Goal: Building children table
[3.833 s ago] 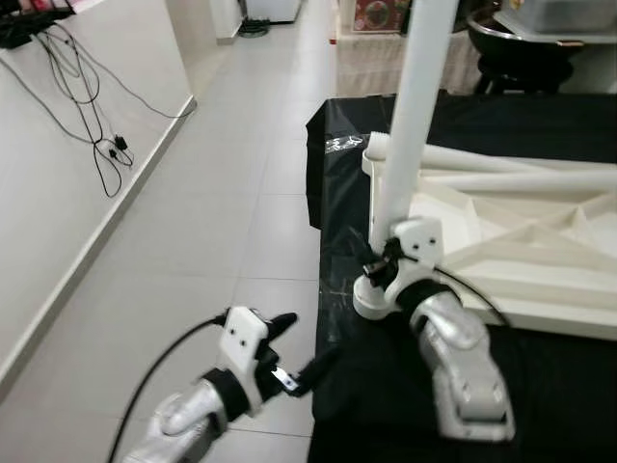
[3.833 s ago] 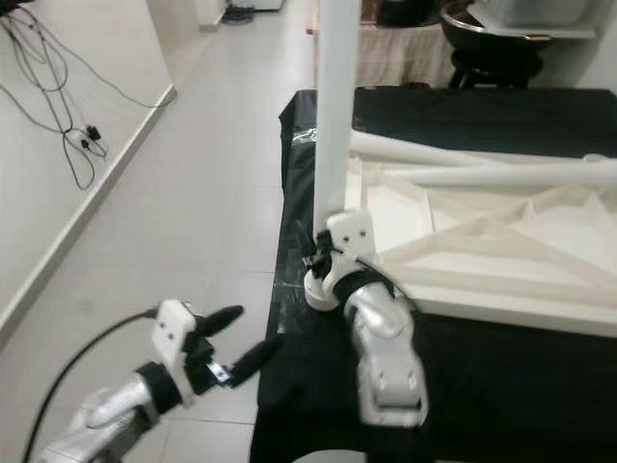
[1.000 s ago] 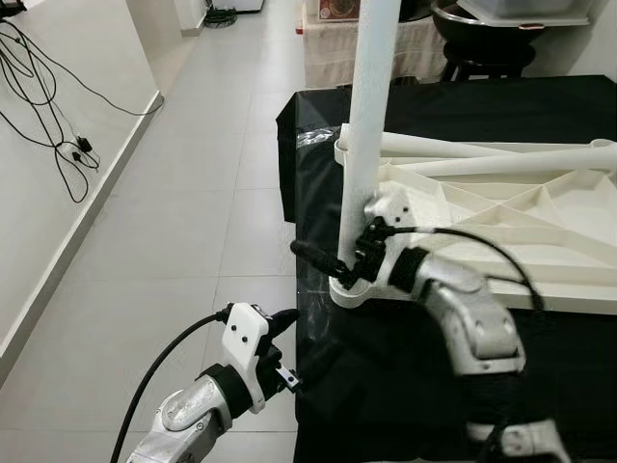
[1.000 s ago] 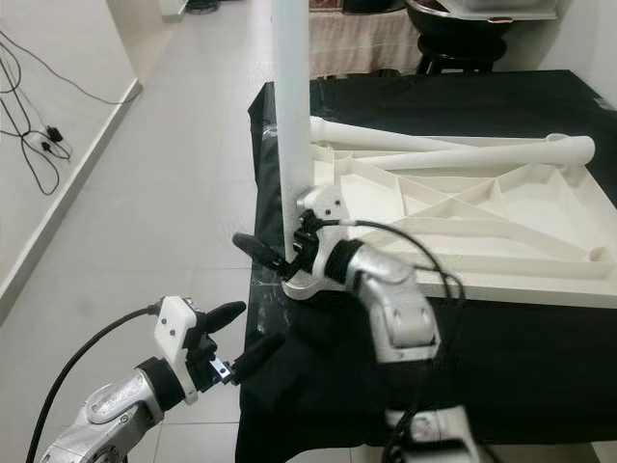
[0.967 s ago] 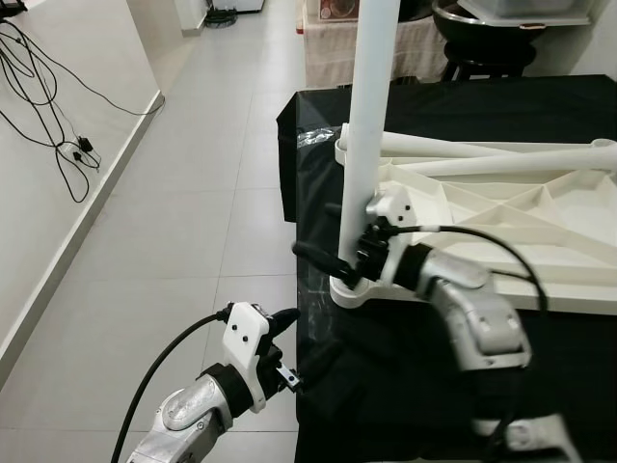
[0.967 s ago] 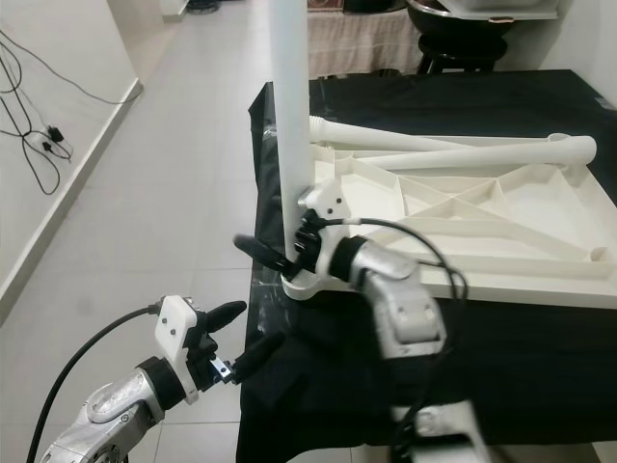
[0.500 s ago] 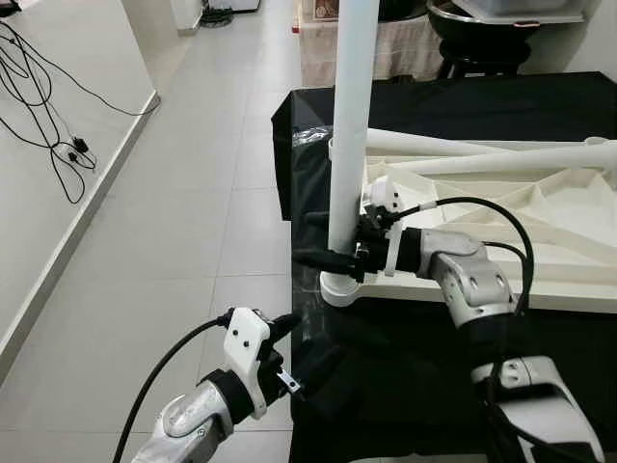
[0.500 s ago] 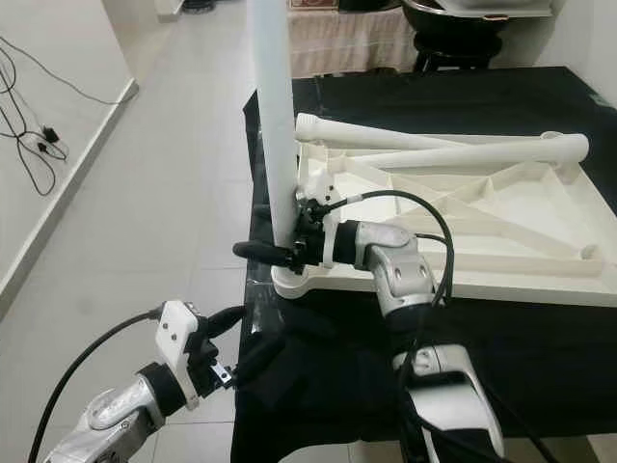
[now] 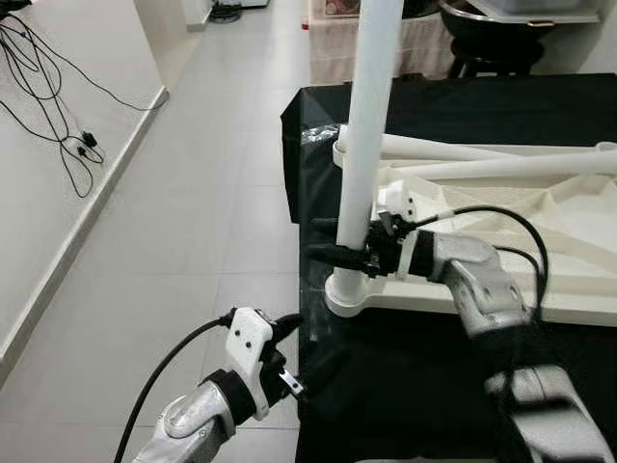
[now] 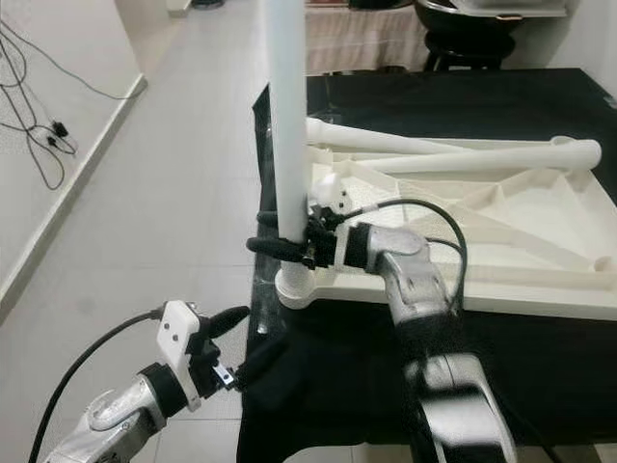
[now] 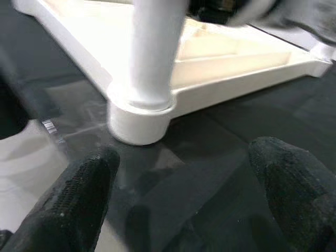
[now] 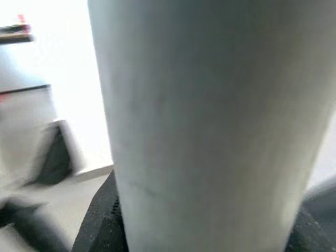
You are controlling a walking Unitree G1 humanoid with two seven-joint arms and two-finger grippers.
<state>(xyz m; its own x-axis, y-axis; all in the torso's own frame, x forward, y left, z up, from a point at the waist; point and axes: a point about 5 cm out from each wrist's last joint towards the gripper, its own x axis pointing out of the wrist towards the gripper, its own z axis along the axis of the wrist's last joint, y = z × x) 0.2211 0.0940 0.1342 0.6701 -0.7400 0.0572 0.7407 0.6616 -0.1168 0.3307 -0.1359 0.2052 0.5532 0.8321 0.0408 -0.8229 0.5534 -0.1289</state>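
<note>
the right gripper (image 9: 339,253) is clamping the upright table leg (image 9: 364,145) just above its corner socket (image 9: 349,294), while the left gripper (image 9: 289,357) is idling spread, farther off.

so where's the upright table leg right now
The upright table leg stands in the near left corner socket of the upside-down white tabletop on the black cloth, with the right end effector around it just above the socket.

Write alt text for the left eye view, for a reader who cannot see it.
The right gripper clasps an upright white table leg standing in the corner socket of an upturned white tabletop on a black cloth. The left gripper hovers open below that corner, over the tiled floor.
</note>
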